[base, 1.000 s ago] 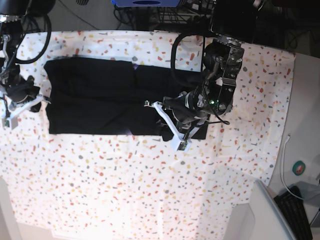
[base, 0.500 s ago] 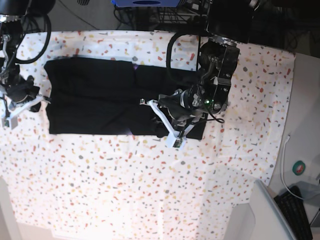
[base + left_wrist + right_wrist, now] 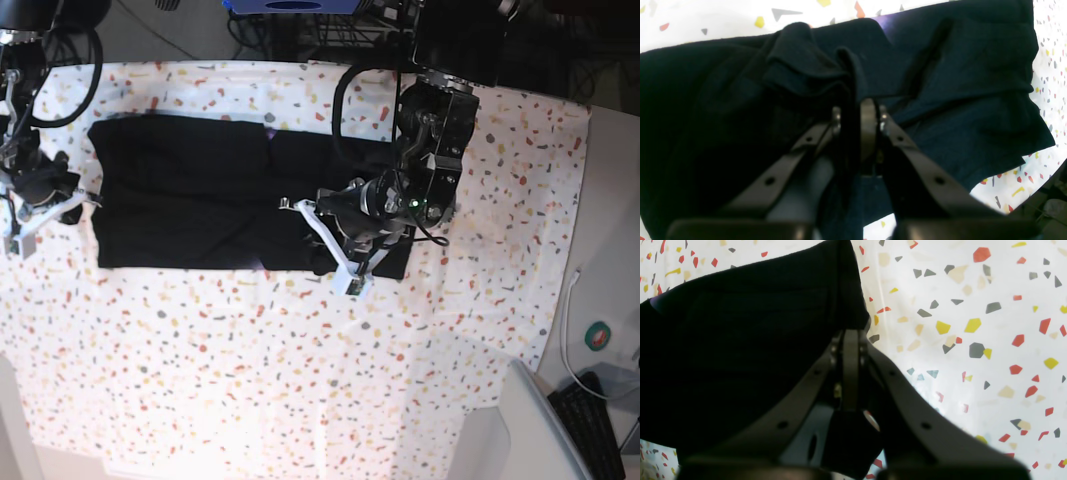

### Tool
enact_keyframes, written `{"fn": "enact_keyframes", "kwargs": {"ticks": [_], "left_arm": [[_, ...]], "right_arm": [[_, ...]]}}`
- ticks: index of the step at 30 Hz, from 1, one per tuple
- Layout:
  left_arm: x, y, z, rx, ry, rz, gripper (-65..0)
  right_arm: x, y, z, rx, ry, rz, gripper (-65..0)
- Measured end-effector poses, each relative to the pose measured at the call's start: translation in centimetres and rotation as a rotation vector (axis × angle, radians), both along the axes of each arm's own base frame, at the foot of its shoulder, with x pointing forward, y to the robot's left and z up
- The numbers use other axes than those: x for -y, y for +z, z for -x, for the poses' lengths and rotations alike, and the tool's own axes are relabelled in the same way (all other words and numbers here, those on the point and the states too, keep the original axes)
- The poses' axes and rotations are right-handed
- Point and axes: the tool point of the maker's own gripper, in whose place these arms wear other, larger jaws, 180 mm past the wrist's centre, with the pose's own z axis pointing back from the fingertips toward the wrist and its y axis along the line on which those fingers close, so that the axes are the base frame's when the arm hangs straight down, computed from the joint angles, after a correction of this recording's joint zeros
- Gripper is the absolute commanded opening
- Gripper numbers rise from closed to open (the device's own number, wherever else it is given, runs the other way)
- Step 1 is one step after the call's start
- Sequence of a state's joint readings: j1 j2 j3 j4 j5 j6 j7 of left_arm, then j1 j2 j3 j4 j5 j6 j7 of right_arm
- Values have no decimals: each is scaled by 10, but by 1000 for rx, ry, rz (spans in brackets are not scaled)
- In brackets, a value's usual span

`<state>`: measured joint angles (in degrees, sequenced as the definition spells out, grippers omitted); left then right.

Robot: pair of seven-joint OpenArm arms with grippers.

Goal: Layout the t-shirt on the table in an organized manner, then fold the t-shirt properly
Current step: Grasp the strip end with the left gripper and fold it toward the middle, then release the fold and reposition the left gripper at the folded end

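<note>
- table (image 3: 300, 380): big flat surface, white covering with red, orange, yellow and grey flecks; fills most of base view
- covering shows slight wrinkles toward the near right part
- t-shirt (image 3: 190, 195): black, lying directly on table in far half, spread as a wide flat band; right end bunched and rumpled
- small purple bit at t-shirt's near edge

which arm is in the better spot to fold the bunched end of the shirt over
Left. The left gripper is shut on a raised fold of the t-shirt at that end; the right gripper sits shut at the opposite edge.
</note>
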<state>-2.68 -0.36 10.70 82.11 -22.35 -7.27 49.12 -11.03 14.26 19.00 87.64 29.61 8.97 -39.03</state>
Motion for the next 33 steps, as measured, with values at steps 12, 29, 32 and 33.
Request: {"fn": "enact_keyframes", "kwargs": {"ticks": [12,29,32,33], "left_arm": [[69,-12,22,-14,-299,-63,-298],[-96,22,-28,95,156,-101,-650],[-89,6,-14,45,128,-108,-650],[-88,1,-7,34,121,-111,-650]], "right_arm": [[0,2,-3,4,1,-2,-650],[-38,1,-17,24,54,-59,-650],[-55,5,-26,42,93,-73,-650],[-55,6,-28,49,93,-73,-650]]}}
